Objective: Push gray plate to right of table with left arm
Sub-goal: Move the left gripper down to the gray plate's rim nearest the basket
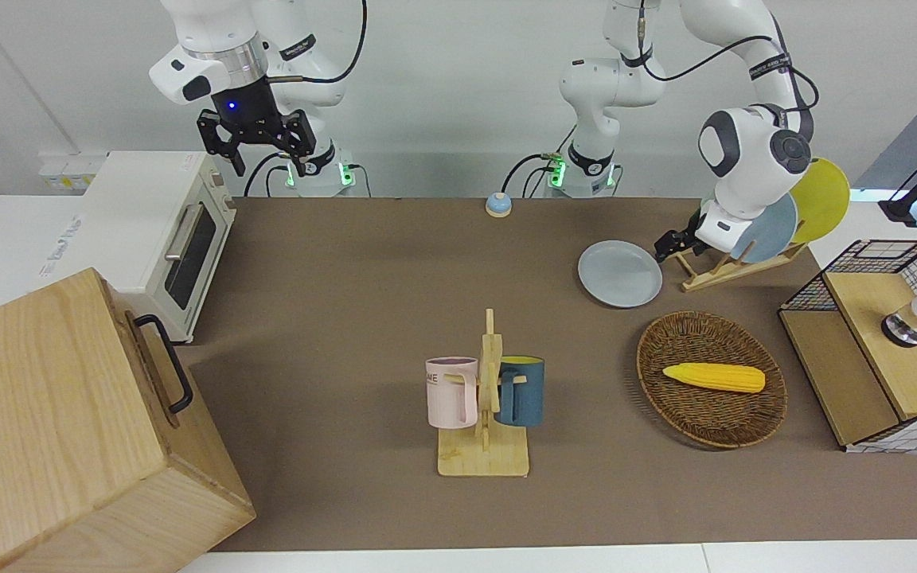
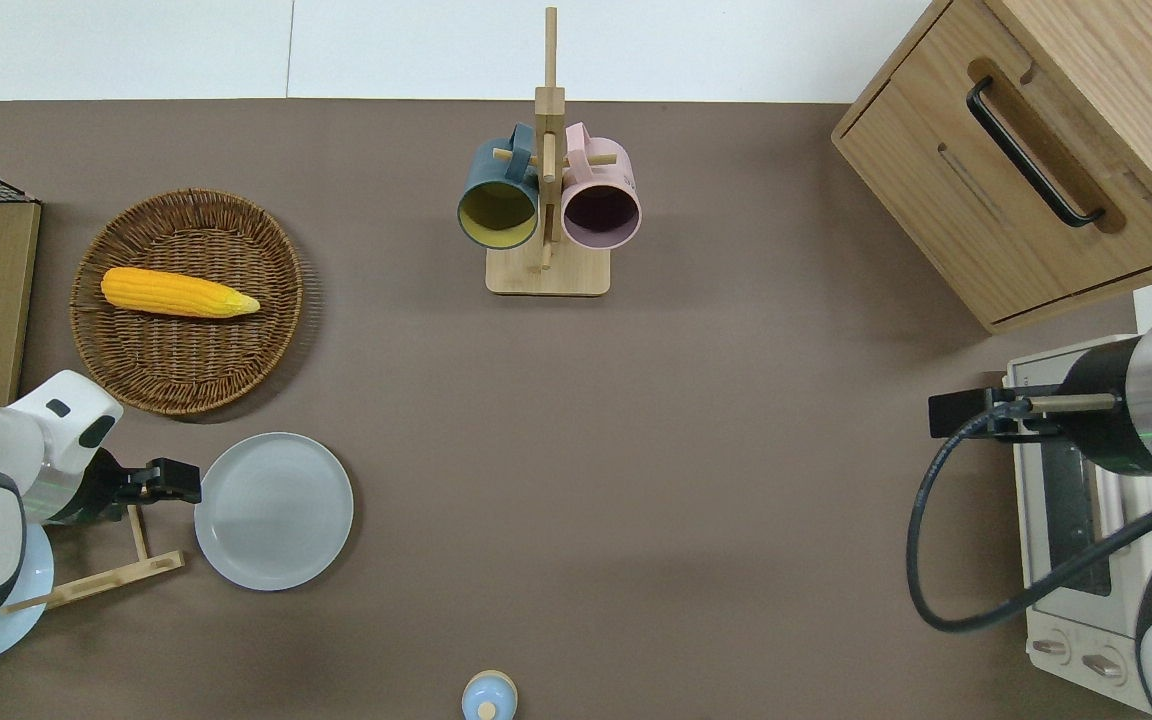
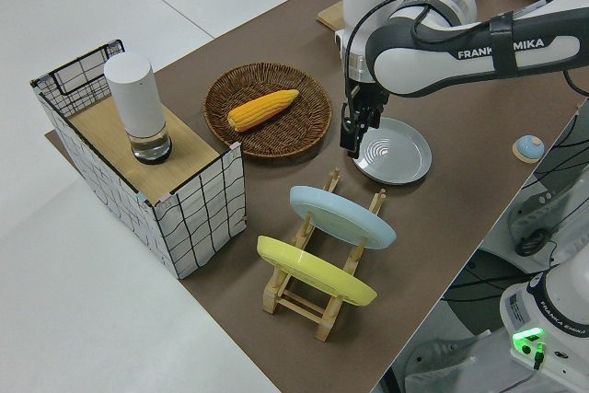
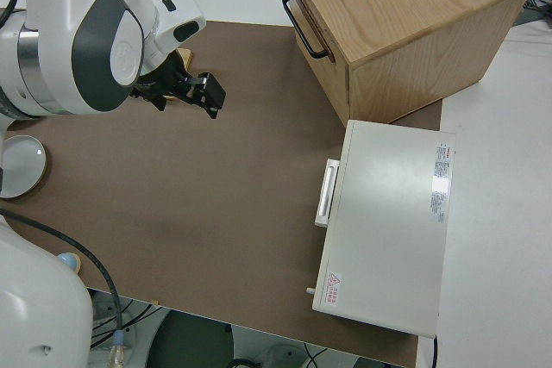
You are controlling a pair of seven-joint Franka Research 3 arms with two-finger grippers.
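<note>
The gray plate (image 1: 620, 274) lies flat on the brown table (image 1: 363, 302), toward the left arm's end; it also shows in the overhead view (image 2: 274, 510) and the left side view (image 3: 393, 150). My left gripper (image 1: 660, 252) is low, with its fingers open and empty. Its tip is right at the plate's rim, on the side toward the dish rack (image 2: 186, 481) (image 3: 349, 143). I cannot tell whether it touches the rim. My right gripper (image 1: 266, 163) is parked and open.
A wooden dish rack (image 1: 725, 267) with a sky-blue plate (image 1: 773, 231) and a yellow plate (image 1: 823, 197) stands beside the gray plate. A wicker basket (image 1: 665, 398) holds a corn cob. There are also a mug tree (image 1: 486, 398), a toaster oven (image 1: 164, 231), a wooden cabinet (image 1: 68, 430) and a wire crate (image 1: 880, 350).
</note>
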